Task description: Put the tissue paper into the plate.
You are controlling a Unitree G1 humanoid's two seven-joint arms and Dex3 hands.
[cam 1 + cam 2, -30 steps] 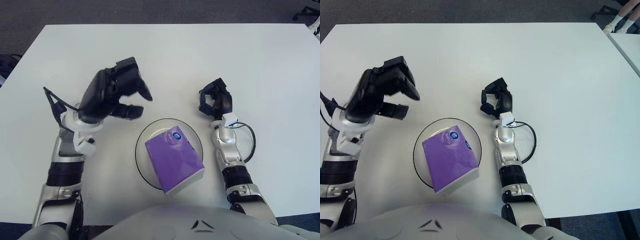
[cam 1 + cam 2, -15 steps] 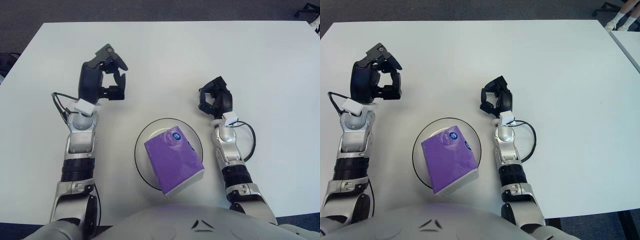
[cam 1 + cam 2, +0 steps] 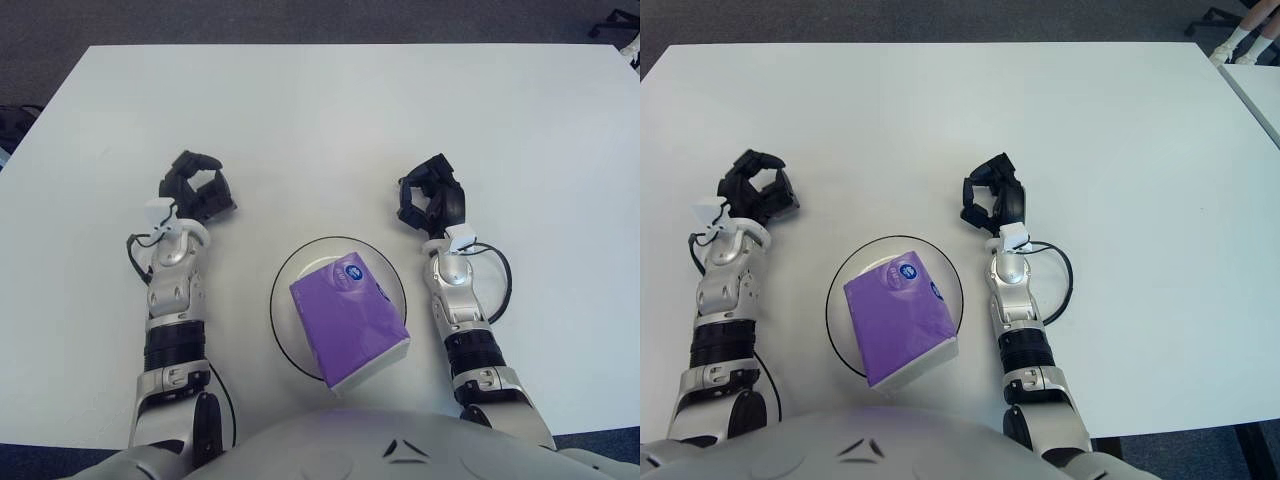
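Your purple tissue pack (image 3: 348,318) sits in the plate (image 3: 285,300), between and apart from both hands. Left hand (image 3: 196,187) and right hand (image 3: 431,196) have fingers curled, holding nothing, over the white tabletop (image 3: 330,120). Dark carpet (image 3: 300,18) beyond.

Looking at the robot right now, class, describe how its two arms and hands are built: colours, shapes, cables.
Both arms are silver-grey segmented cylinders with black bands near the elbows. Each ends in a black three-finger hand, left hand and right hand, with a small white block at the wrist. A thin black cable loops beside each wrist.
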